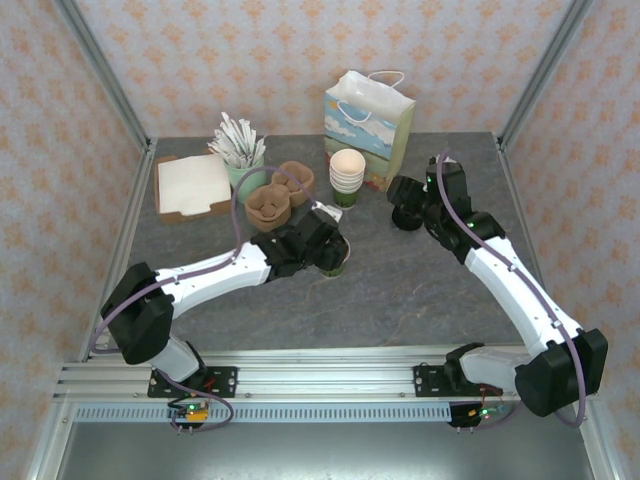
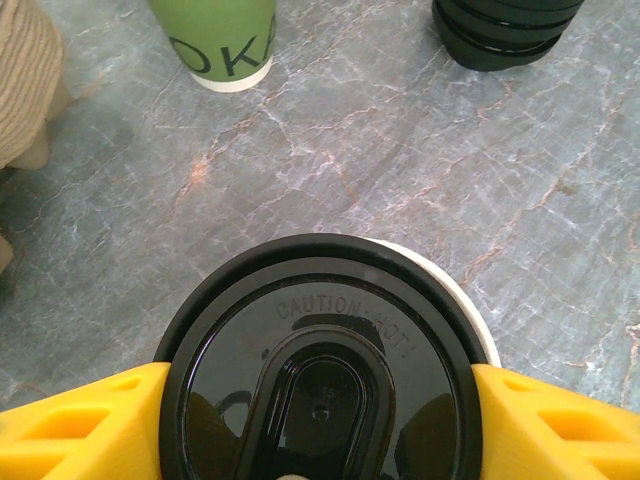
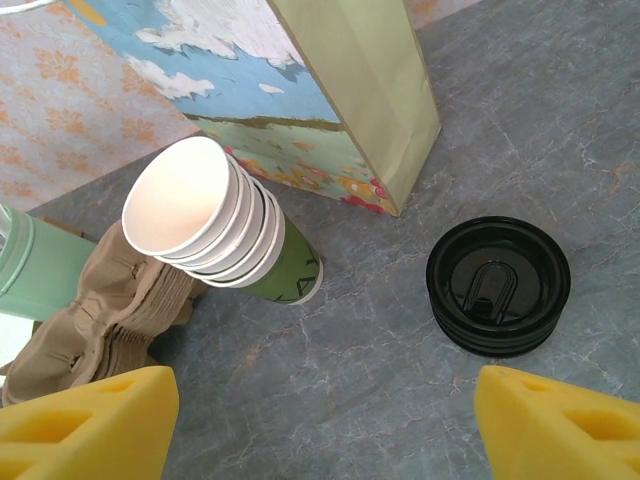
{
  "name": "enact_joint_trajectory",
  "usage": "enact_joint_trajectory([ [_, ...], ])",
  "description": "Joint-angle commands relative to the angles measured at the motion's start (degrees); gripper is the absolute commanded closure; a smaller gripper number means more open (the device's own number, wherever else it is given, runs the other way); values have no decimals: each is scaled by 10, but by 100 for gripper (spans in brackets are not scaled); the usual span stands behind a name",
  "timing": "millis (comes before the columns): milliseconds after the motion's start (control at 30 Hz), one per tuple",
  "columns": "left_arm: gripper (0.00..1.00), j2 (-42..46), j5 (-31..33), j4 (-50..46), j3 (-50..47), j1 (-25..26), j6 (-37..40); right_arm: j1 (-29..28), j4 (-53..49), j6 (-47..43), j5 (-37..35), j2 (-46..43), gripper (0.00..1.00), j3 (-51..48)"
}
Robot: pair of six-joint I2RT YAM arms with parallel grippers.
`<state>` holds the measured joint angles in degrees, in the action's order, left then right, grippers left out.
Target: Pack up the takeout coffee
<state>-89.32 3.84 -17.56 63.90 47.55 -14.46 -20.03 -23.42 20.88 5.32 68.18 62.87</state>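
We are judging the takeout coffee light, thin-walled and easily crushed (its lid could pop off), so a gentle hold just under the rim is suiting it. It is standing mid-worktop, the left end effector clasping its lid from both sides; the right end effector is hanging open.

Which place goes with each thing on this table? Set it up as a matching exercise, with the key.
Things:
1. lidded cup
2. cup stack
3. lid pile
4. napkins

Places:
A. near the right jaws
B. far left corner
C. between the left jaws
D. beside the bag

Pairs: 1-C, 2-D, 3-A, 4-B
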Motion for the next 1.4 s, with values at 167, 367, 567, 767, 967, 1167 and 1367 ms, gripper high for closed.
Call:
enact_joint_trajectory([
  [167,31,-11,4,20,-6,5,3,4,-7,-4,-6,-7,21,-7],
  [367,31,-22,1,20,-6,7,7,4,-7,-6,-7,-7,21,-9],
  [567,31,-30,-1,21,-9,7,7,4,-6,-4,0,8,21,-10],
  [767,30,-27,-2,20,-12,10,6,4,-5,-5,0,9,21,-10],
  [967,30,-24,-6,18,-8,9,-1,3,-4,-4,3,12,21,-11],
  [1167,29,-23,-3,23,-4,11,-3,4,-3,-2,9,18,21,-5],
  [1367,29,-25,3,27,0,11,-9,3,-2,-1,14,26,21,1],
])
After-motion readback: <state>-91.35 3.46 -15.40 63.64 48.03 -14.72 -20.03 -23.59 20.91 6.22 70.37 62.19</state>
